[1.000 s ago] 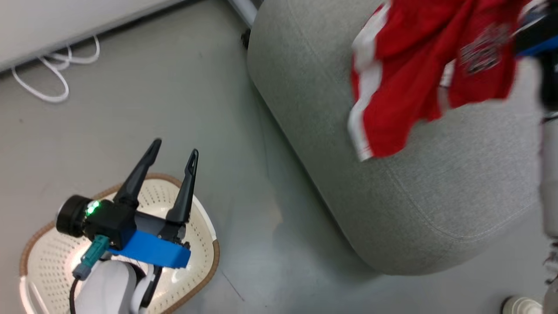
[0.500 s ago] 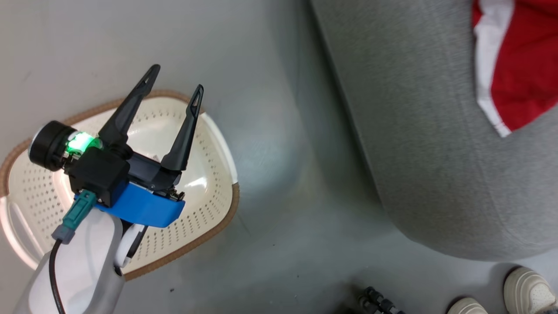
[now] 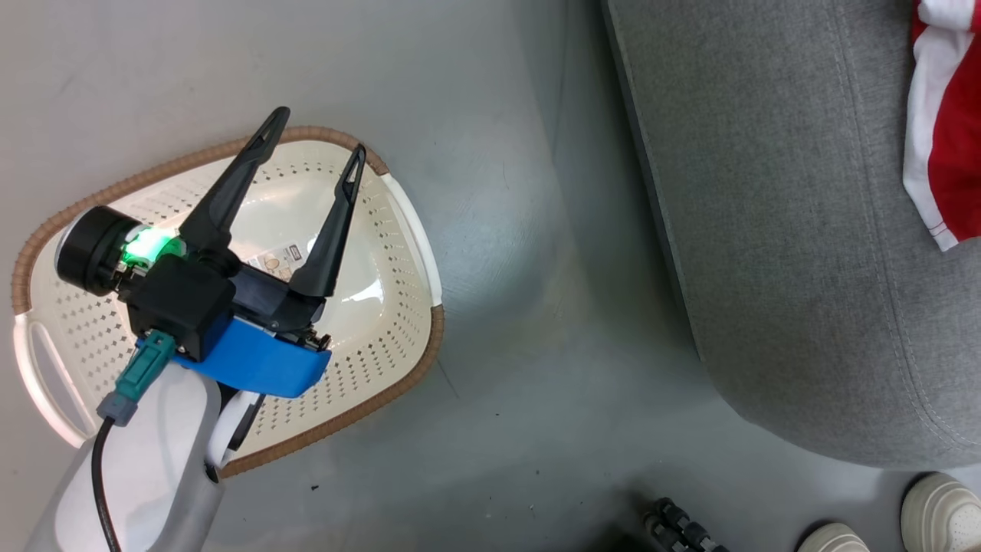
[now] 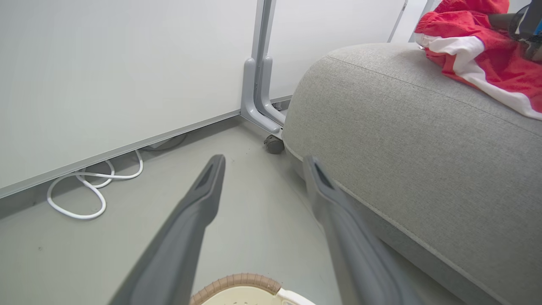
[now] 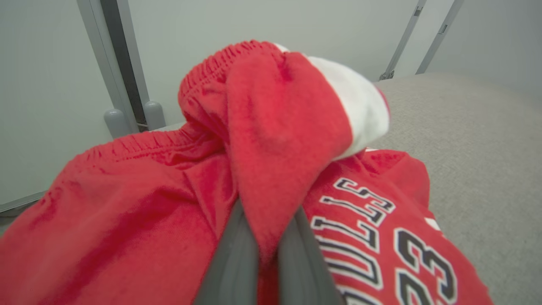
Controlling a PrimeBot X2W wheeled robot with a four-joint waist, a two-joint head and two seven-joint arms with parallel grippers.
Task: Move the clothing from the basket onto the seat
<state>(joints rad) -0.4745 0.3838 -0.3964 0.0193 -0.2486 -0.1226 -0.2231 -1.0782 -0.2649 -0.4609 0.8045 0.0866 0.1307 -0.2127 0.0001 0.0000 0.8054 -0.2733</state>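
Note:
The cream basket (image 3: 398, 253) with its brown rim stands on the floor at the left, its perforated inside bare apart from a label. My left gripper (image 3: 319, 132) hovers over it, open and holding nothing. In the left wrist view that gripper (image 4: 263, 160) points past the basket rim (image 4: 237, 281) toward the grey seat (image 4: 402, 140). Red and white clothing (image 3: 946, 153) lies on the seat (image 3: 782, 230) at the far right. My right gripper (image 5: 267, 220) is shut on a bunched red fold of the clothing (image 5: 271, 127). A numbered garment (image 5: 381, 237) rests under it on the seat (image 5: 474, 140).
Two pale shoes (image 3: 939, 506) of a person stand by the seat's near corner, beside a black ribbed object (image 3: 678, 529). A white cable (image 4: 84, 190) coils on the floor along a white partition. The partition's grey foot with a caster (image 4: 273, 144) stands behind the seat.
The head camera has swung: the basket now shows in full and the clothing has slid to the picture's right edge. My left gripper stays open over the basket.

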